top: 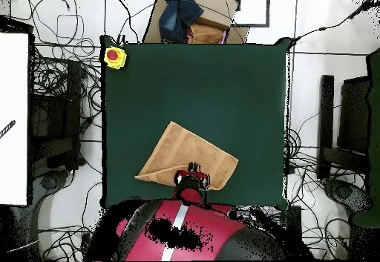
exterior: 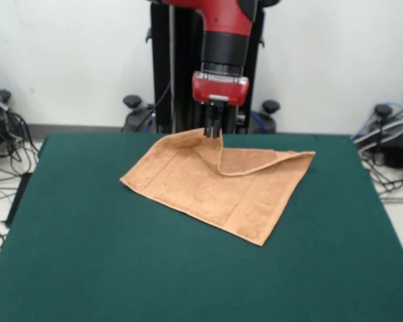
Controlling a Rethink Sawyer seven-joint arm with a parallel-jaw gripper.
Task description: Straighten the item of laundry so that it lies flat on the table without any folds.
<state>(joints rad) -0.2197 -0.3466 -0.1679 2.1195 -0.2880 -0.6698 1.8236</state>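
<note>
Towel (exterior: 215,188) lies partly folded toward the green table's (exterior: 87,268) robot-side edge. Gripper (exterior: 213,129) is clamped on its raised robot-side edge. Soft, light terry drapes readily; grasp edges or corners.

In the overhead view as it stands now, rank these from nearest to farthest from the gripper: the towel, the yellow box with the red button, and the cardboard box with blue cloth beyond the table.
1. The towel: directly at the gripper, at its edge nearest the robot.
2. The yellow box with the red button: on the table's far left corner in this view.
3. The cardboard box with blue cloth: off the table, past its far edge.
</note>
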